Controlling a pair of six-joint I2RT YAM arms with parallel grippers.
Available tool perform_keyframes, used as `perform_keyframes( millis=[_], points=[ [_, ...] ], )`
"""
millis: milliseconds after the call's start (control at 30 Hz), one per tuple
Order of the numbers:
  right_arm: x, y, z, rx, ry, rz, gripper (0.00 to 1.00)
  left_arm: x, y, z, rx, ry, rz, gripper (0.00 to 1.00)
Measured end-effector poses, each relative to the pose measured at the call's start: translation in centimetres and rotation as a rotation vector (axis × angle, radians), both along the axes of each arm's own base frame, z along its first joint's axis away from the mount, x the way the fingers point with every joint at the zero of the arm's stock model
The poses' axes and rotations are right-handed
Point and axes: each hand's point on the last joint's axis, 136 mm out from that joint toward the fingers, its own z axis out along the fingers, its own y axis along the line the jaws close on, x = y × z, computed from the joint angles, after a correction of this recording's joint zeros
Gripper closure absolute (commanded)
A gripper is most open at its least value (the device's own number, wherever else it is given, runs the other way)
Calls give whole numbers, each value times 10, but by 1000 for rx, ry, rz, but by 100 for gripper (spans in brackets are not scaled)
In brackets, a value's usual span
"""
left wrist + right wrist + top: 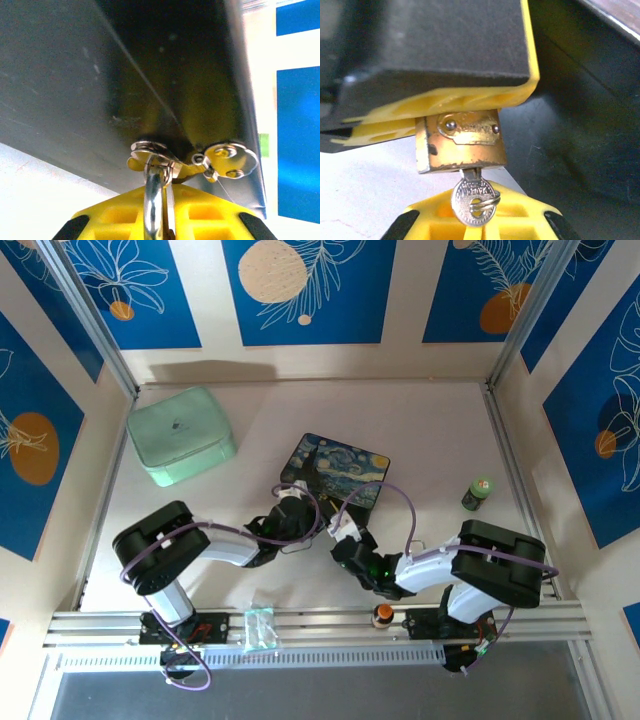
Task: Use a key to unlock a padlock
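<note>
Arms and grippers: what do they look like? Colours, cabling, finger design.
Both arms are black with white forearm links. A purple cable loops along the left arm and along the right arm. The left gripper and right gripper have pale housings. In the wrist views the fingers are yellow ribbed plastic with black pads.

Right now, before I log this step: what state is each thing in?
Tin: closed.
Padlock: shackle at tin's clasp.
Key: seated in padlock's keyhole.
Left gripper: shut on padlock.
Right gripper: shut on key.
Case: closed.
Bottle: upright, capped.
</note>
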Motion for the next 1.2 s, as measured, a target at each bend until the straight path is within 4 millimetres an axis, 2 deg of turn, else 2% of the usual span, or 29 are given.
perform_keyframes(
  millis=[100,300,567,933,1200],
  points=[
    [-2,0,2,30,2,2,85,0,0,2,-16,0,3,100],
    [-7,-10,14,127,7,9,84,0,-3,5,-41,-4,-3,100],
    [-15,-19,26,141,-10,58,84,0,-2,3,-36,-2,-2,100],
    [-10,-5,12,-60,-49,120,85,1,6,-10,3,19,16,100],
    [-2,-3,14,-118,-95,99,83,4,6,-13,-9,24,27,100]
  ],
)
